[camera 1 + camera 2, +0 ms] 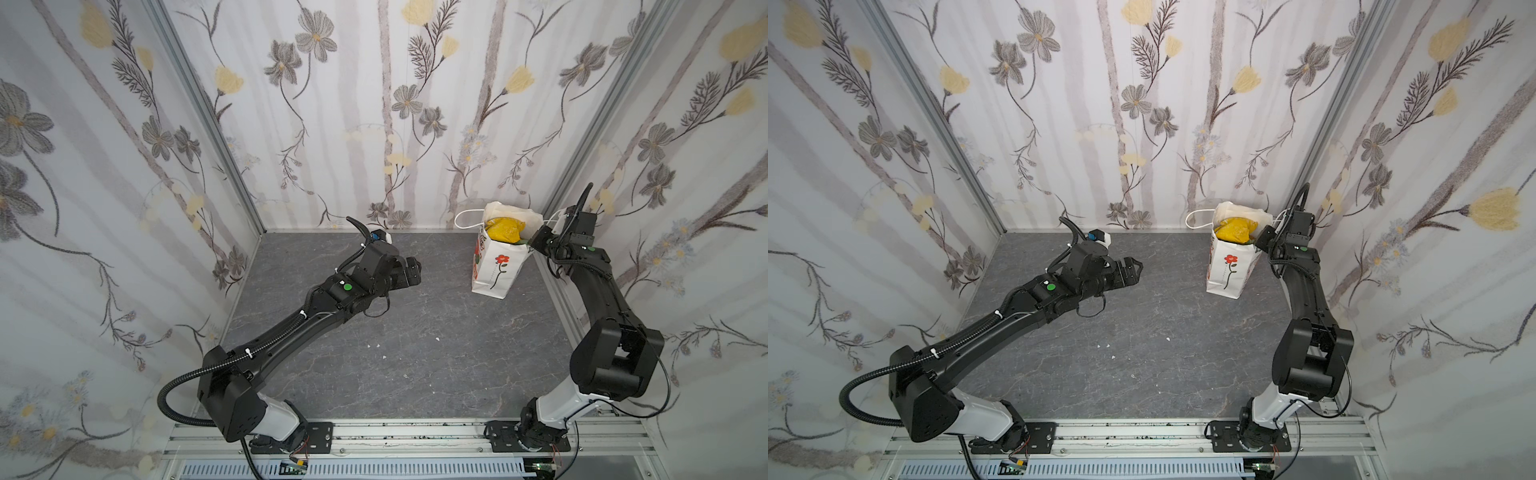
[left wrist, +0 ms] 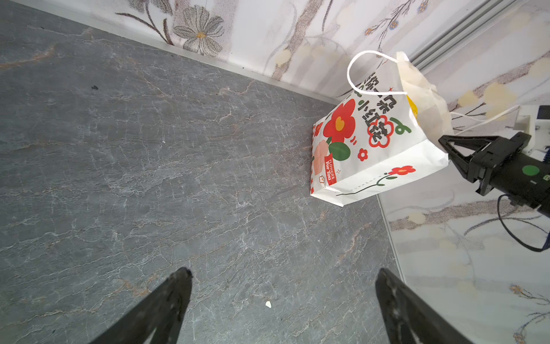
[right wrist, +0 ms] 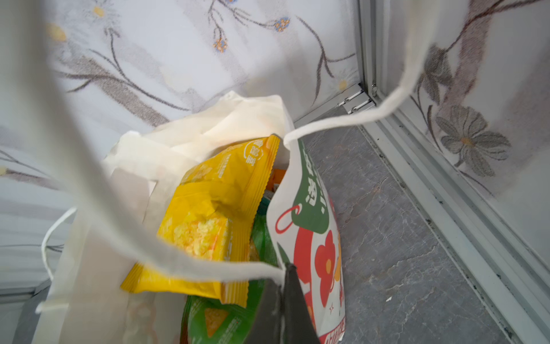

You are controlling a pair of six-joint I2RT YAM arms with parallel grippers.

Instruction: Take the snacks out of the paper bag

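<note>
The white paper bag [image 1: 494, 266] [image 1: 1227, 270] [image 2: 366, 149] [image 3: 312, 238] stands upright in the far right corner, mouth open. A yellow snack [image 1: 505, 228] [image 1: 1235, 230] [image 3: 214, 214] lies on top inside it. Under it shows a green snack [image 3: 220, 321], and an orange edge [image 3: 278, 175] peeks out deeper. My right gripper [image 1: 530, 243] [image 1: 1260, 241] [image 2: 443, 140] [image 3: 284, 274] is shut on the bag's rim where a white cord handle [image 3: 357, 119] joins it. My left gripper [image 1: 409, 270] [image 1: 1136, 268] [image 2: 281, 272] hangs open over bare table, well left of the bag.
The grey stone-look table [image 1: 415, 332] carries a few small white crumbs [image 1: 376, 345] [image 2: 268, 304]. Flowered walls close in the back and both sides. An aluminium rail [image 3: 446, 208] runs along the right wall close to the bag.
</note>
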